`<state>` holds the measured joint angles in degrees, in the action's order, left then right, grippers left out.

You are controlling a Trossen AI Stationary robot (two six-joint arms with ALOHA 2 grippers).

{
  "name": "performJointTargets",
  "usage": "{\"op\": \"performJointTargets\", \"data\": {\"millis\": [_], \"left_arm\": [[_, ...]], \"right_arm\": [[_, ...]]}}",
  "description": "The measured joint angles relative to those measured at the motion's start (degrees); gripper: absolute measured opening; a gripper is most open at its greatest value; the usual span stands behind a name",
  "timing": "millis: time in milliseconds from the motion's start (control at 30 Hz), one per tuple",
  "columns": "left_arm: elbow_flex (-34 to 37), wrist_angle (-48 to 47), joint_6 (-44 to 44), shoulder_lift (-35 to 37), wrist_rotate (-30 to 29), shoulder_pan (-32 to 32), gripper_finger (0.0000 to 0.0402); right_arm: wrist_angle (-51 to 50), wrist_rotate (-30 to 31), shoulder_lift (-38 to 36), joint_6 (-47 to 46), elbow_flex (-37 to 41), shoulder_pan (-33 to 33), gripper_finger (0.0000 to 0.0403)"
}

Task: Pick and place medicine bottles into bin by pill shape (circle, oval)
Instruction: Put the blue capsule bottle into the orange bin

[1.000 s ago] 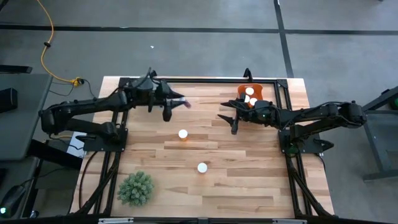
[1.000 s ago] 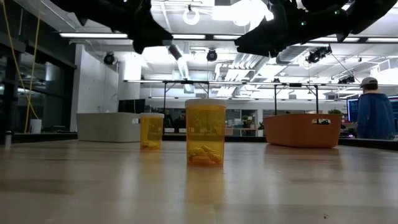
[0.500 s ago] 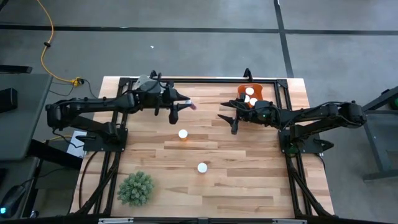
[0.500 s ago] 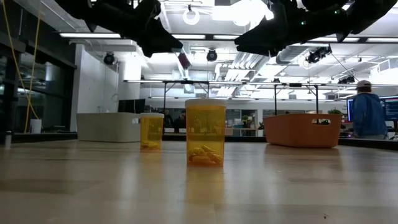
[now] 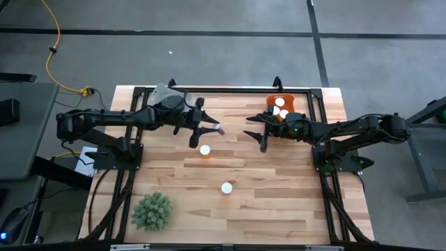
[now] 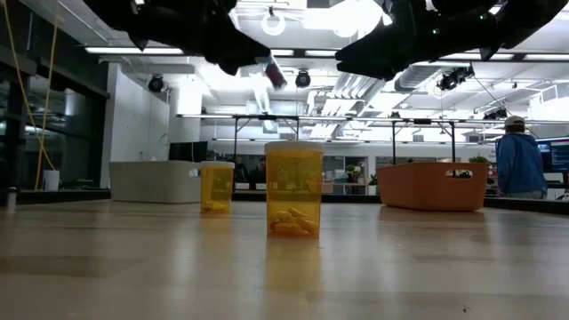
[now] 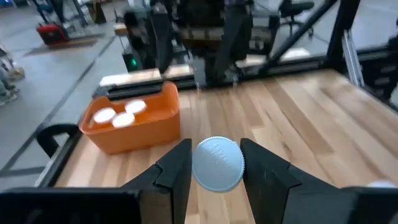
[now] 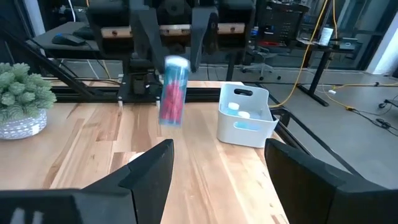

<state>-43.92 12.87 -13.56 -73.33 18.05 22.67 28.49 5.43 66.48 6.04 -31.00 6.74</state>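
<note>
My left gripper (image 5: 209, 129) (image 7: 216, 186) is shut on one medicine bottle (image 5: 218, 128), white cap (image 7: 217, 163) toward its wrist, high above the table's middle. It also shows in the right wrist view (image 8: 171, 93) and the low view (image 6: 276, 75). Two more amber bottles stand upright on the table, one (image 5: 205, 150) (image 6: 216, 187) just below the held one, one (image 5: 226, 187) (image 6: 294, 188) nearer the front. The orange bin (image 5: 281, 106) (image 7: 134, 121) holds white-capped bottles. My right gripper (image 5: 255, 132) (image 8: 217, 180) is open and empty beside the orange bin. My left gripper pinches the bottle between its two fingers (image 7: 175, 169), on opposite sides just below the cap (image 7: 217, 163). The fingers slant down from the table's left, and the bottle lies along them, its body (image 8: 169, 106) pointing down. The bottle is lifted clear of the table.
A white bin (image 8: 245, 115) (image 6: 156, 180) stands at the far left, under my left arm. A green spiky plant ball (image 5: 152, 210) sits at the near left corner. A person (image 6: 518, 160) stands in the room beyond the table.
My left gripper has carried the bottle a little toward the table's right and near edges, to a place above the middle bottle. The bottle has stayed shut in the fingers and clear of the table.
</note>
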Motion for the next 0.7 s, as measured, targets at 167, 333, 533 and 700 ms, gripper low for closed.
{"op": "performJointTargets", "data": {"millis": [167,333,533,700], "left_arm": [[0.0,1.9,-0.6,-2.6,-0.2,-1.5,0.0115],[0.0,2.0,-0.1,-3.2,-0.2,-1.4,0.0115],[0.0,2.0,0.9,-3.2,-0.2,-1.5,0.0115],[0.0,1.9,1.1,-3.2,-0.2,-1.4,0.0115]], "right_arm": [[0.0,0.0,0.0,0.0,0.0,0.0,0.0245],[0.0,0.0,0.0,0.0,0.0,0.0,0.0245],[0.0,0.0,0.0,0.0,0.0,0.0,0.0245],[0.0,0.0,0.0,0.0,0.0,0.0,0.0245]]}}
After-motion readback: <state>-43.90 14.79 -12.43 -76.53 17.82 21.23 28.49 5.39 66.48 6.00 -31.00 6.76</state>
